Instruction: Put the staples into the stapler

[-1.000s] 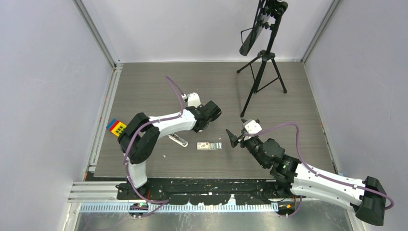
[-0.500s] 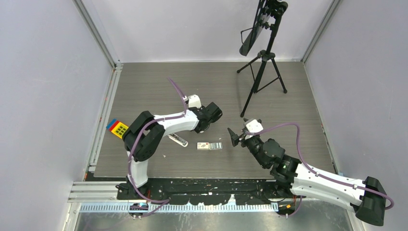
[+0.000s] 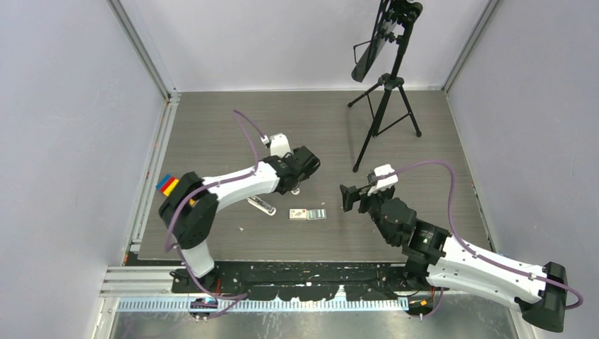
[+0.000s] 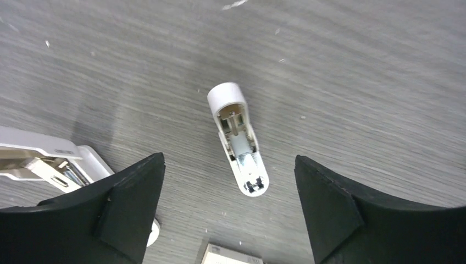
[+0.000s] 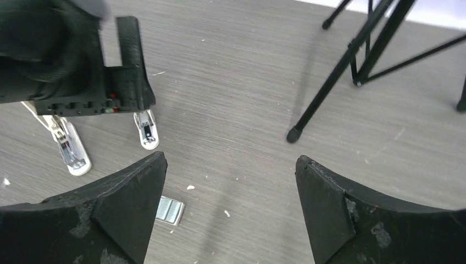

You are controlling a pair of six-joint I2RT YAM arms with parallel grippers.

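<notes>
Nearest the arm bases, the staples' white box lies flat on the table. Its grey tray sits on the right, touching it. The staples show in the tray as a silvery block.

Just left of the box and slightly farther off, the stapler lies hinged open with its silver channel exposed. Neither arm touches it.

Right gripper: right of the tray, clear of the table, fingers spread wide, nothing between them.

Left gripper: just beyond the stapler, pointing down, fingers likewise wide apart and gripping nothing. Directly beneath it a shorter white stapler lies on the table, open side up, clear of both fingers.

At the left table edge sits a coloured block. A black tripod stands at the far right.
</notes>
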